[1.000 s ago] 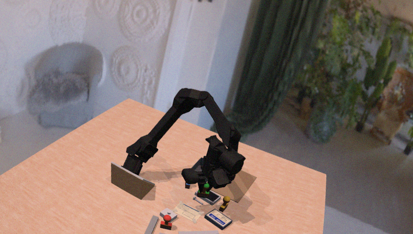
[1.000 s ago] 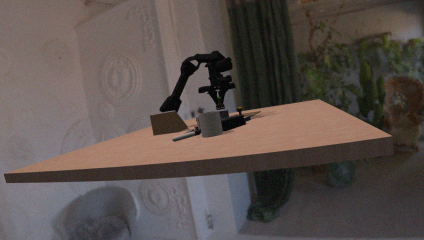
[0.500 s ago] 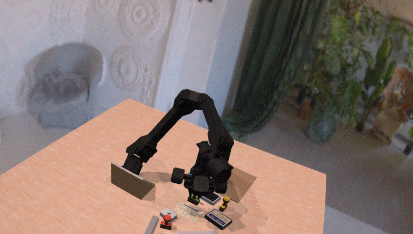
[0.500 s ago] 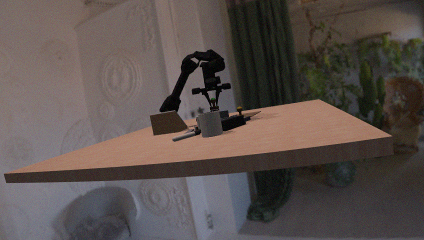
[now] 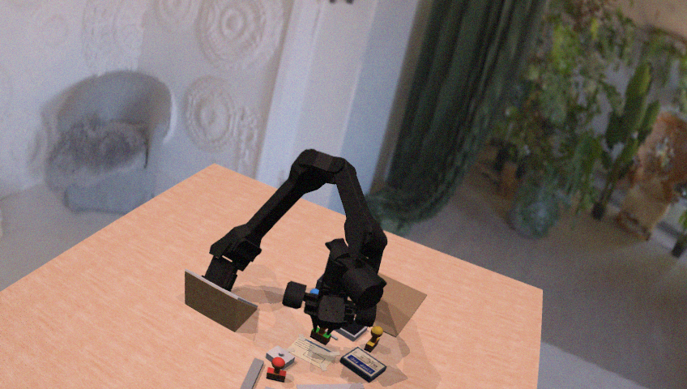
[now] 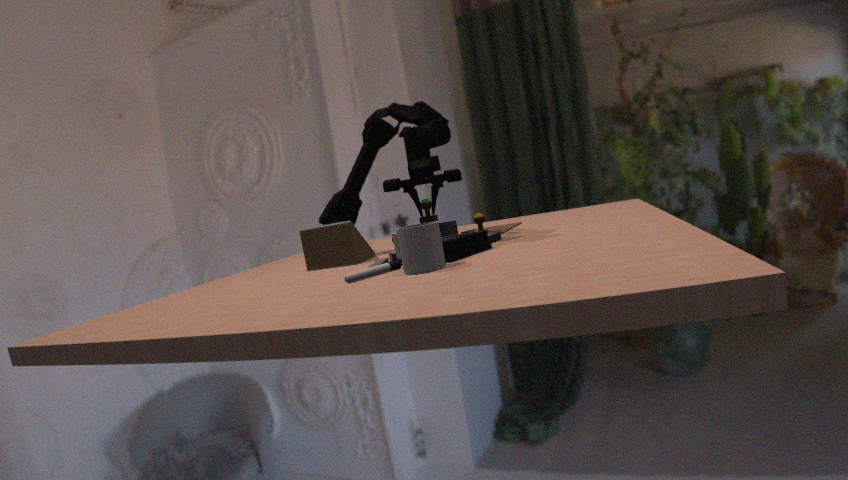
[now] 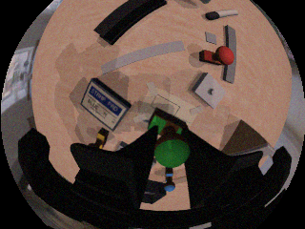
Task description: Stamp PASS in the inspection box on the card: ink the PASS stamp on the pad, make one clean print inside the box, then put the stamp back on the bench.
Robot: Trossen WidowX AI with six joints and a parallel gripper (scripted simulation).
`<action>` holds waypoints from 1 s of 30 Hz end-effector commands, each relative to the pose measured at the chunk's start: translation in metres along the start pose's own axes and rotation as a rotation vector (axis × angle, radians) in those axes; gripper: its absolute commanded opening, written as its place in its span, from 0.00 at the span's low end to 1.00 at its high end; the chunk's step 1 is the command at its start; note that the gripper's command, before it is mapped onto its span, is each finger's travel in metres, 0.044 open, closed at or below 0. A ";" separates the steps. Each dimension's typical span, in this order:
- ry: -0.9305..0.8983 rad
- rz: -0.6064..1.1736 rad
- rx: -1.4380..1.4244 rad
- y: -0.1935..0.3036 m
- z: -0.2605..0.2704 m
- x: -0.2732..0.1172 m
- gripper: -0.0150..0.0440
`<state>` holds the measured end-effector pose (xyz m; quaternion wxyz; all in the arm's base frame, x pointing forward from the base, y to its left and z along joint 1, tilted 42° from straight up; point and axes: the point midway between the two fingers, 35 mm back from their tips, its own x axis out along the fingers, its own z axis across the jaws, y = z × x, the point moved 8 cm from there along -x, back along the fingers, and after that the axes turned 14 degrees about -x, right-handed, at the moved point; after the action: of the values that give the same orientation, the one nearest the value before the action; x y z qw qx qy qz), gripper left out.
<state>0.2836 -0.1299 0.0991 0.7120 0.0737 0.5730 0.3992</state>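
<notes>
My gripper [image 5: 321, 328] [image 6: 427, 211] [image 7: 170, 131] is shut on the green stamp [image 5: 320, 336] [image 6: 426, 204] [image 7: 172, 152], its base hanging below the fingers. In the top and exterior views it is raised above the bench, over the edge of the pale card [image 5: 300, 344] [image 7: 185, 114]. The inspection box [image 7: 156, 99] is a thin outline on the card; no print can be made out in its visible part. The dark ink pad [image 5: 354, 331] lies behind the gripper, partly hidden. The stamp's underside and its lettering are not visible.
A yellow stamp [image 5: 376, 331] [image 6: 479, 218], a STAMP PAD case [image 5: 363, 364] [image 7: 106, 105], a red stamp [image 5: 278, 364] [image 7: 225, 55] and a grey knobbed block [image 5: 279, 356] [image 7: 209, 91] surround the card. A blue stamp [image 5: 313, 292] [image 7: 169, 187], a grey cup [image 6: 420, 249] and an upright board [image 5: 216, 301] also stand there.
</notes>
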 end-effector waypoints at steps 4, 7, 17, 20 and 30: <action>0.002 0.004 0.004 0.000 0.000 0.006 0.25; 0.001 0.003 0.004 0.000 0.000 0.008 0.25; 0.000 0.002 0.004 0.000 0.000 0.015 0.25; 0.000 0.002 0.004 0.000 0.000 0.017 0.25; -0.001 0.002 0.004 0.000 0.001 0.023 0.25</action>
<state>0.2853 -0.1172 0.0837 0.7125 0.0725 0.5735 0.3976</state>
